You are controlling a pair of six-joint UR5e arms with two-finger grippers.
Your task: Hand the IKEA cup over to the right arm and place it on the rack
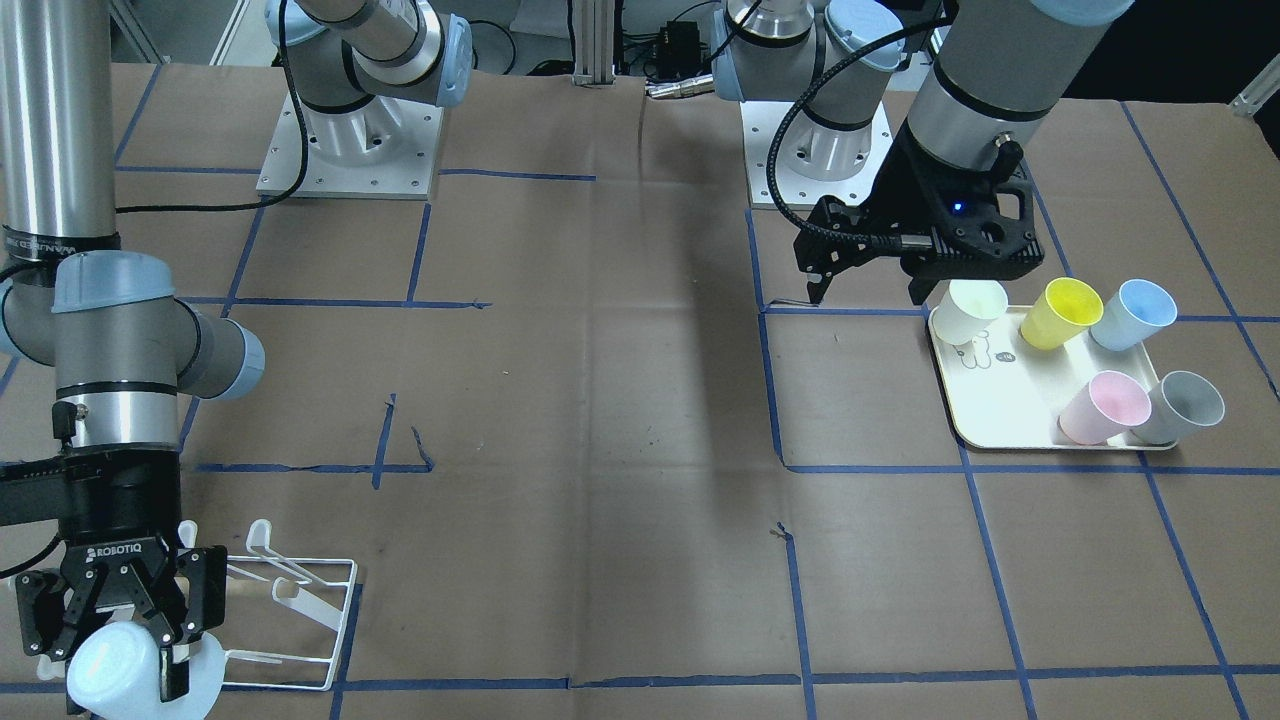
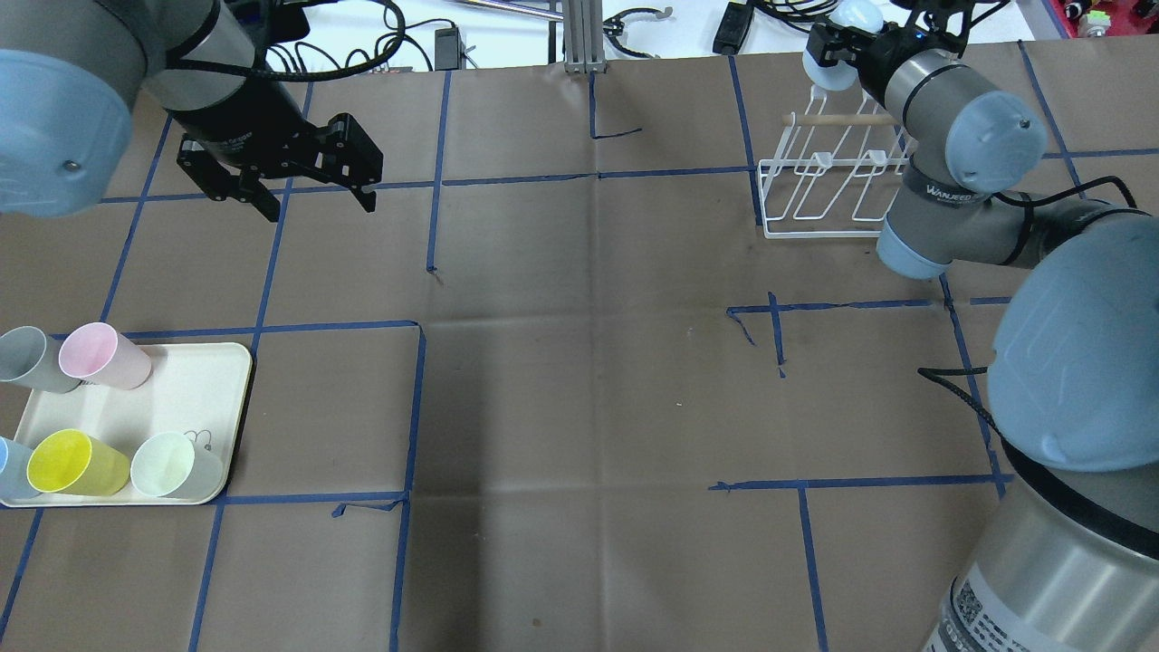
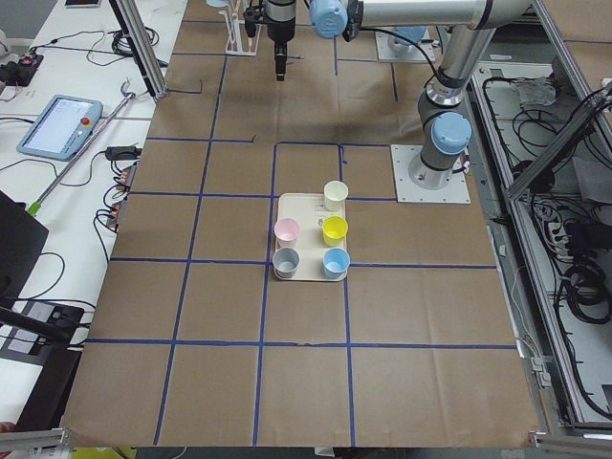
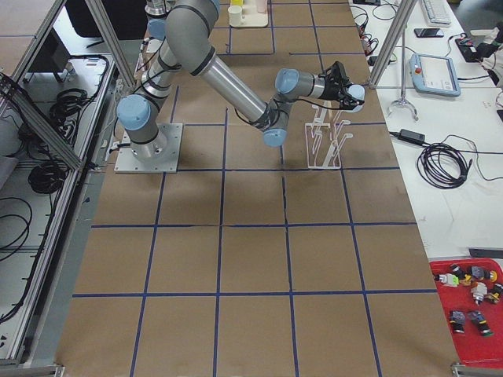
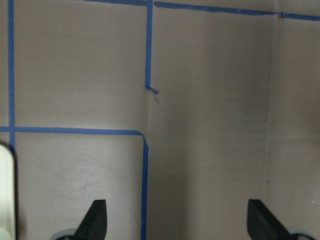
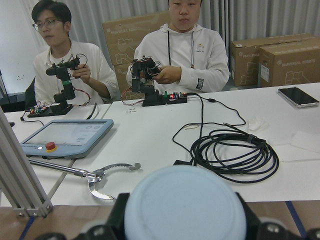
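My right gripper (image 1: 120, 625) is shut on a pale blue cup (image 1: 108, 668) and holds it at the far end of the white wire rack (image 1: 318, 598). The cup's round base fills the bottom of the right wrist view (image 6: 185, 207). From overhead, the gripper (image 2: 838, 45), cup (image 2: 856, 14) and rack (image 2: 815, 204) are at the table's far right. My left gripper (image 1: 866, 296) is open and empty. It hovers over bare table (image 5: 177, 222) beside the tray, next to the white cup (image 1: 968, 310).
A cream tray (image 1: 1000, 415) holds white, yellow (image 1: 1060, 312), blue (image 1: 1133, 313), pink (image 1: 1103, 407) and grey (image 1: 1182, 406) cups standing upright. Two arm bases (image 1: 350, 150) stand at the robot's side. Two operators (image 6: 182, 55), a teach pendant (image 6: 67, 137) and cables sit beyond the table edge.
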